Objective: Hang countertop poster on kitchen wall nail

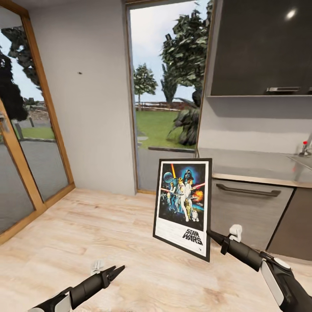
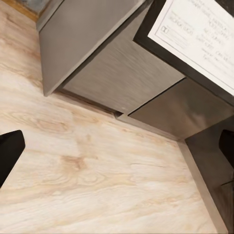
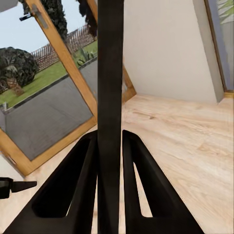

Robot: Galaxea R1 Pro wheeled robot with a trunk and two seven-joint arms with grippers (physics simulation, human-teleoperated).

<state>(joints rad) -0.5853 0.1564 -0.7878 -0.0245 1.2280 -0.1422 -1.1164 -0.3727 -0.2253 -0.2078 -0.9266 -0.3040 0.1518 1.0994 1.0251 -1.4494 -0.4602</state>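
The poster (image 1: pixel 183 207) hangs upright above the floor, black-framed with a white border and the STAR WARS logo at its bottom. My right gripper (image 1: pixel 211 235) is shut on its lower right edge. In the right wrist view the frame's edge (image 3: pixel 109 73) runs as a dark bar clamped between the two fingers (image 3: pixel 78 190). A small dark nail (image 1: pixel 80 73) sticks out of the grey wall ahead, well above and left of the poster. My left gripper (image 1: pixel 117 271) hovers low over the floor, open and holding nothing. The poster's lower corner (image 2: pixel 195 34) shows in the left wrist view. The grey countertop (image 1: pixel 260 167) lies behind on the right.
Dark cabinet fronts (image 1: pixel 251 208) stand under the countertop, with a chrome tap (image 1: pixel 306 148) at the far right and a wall cabinet (image 1: pixel 260 47) above. A glass door (image 1: pixel 167 95) opens on a garden; wood-framed windows (image 1: pixel 26 143) line the left. Light wood floor (image 1: pixel 86 234) spreads ahead.
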